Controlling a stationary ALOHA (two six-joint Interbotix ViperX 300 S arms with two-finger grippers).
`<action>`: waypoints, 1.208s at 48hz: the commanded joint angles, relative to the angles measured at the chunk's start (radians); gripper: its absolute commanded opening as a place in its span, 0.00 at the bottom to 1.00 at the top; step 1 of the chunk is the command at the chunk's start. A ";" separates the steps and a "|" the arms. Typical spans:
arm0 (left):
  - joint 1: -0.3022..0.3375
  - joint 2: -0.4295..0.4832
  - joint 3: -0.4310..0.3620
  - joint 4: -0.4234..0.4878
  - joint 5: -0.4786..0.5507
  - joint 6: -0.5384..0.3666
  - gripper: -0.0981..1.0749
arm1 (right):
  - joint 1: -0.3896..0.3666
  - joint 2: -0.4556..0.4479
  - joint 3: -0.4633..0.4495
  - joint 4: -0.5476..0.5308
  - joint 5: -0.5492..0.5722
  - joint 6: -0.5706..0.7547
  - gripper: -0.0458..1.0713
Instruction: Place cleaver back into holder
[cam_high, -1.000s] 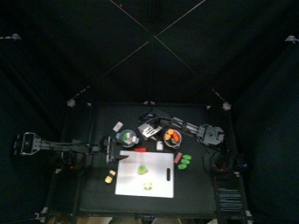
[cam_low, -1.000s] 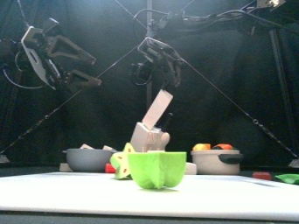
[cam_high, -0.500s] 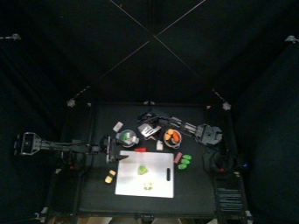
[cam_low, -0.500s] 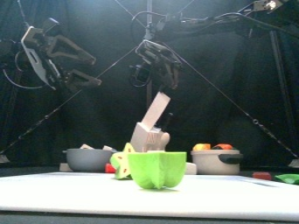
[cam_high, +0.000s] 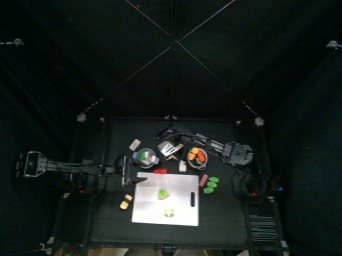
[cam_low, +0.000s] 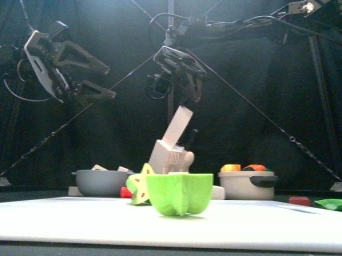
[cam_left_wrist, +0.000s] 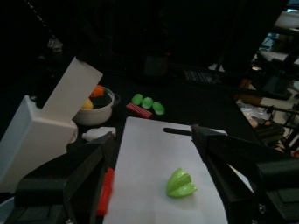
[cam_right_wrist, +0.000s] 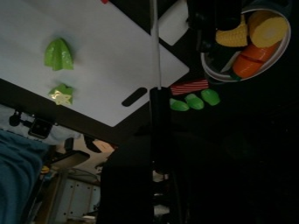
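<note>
The cleaver (cam_low: 181, 124) hangs tilted in the front view, its pale blade pointing down into the top of the wooden holder (cam_low: 167, 158). My right gripper (cam_low: 179, 90) is above it, shut on the cleaver's handle. From above, that gripper (cam_high: 175, 143) reaches in from the right over the holder (cam_high: 170, 151). The left wrist view shows the blade (cam_left_wrist: 73, 86) leaning over the pale holder (cam_left_wrist: 30, 140). My left gripper (cam_left_wrist: 152, 188) rests raised at the left with open jaws and nothing between them.
A green star fruit half (cam_low: 181, 192) sits on the white cutting board (cam_low: 80, 225) at the front. A grey bowl (cam_low: 100, 180) stands left of the holder and a pot of toy vegetables (cam_low: 247, 183) to its right. Small green pieces (cam_left_wrist: 146, 103) lie beyond the board.
The right gripper has shifted very slightly over the holder with the cleaver still tilted in it. The left arm has not moved.
</note>
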 joint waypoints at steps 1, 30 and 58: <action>0.003 -0.002 -0.012 -0.003 -0.002 0.000 0.95 | -0.002 -0.021 -0.040 0.002 0.002 0.000 0.41; 0.003 -0.002 -0.011 -0.002 -0.002 -0.002 0.95 | -0.002 0.008 -0.086 -0.032 0.002 -0.003 0.51; 0.003 -0.002 -0.011 -0.002 -0.002 -0.002 0.95 | -0.002 0.021 -0.087 -0.052 -0.003 -0.012 0.60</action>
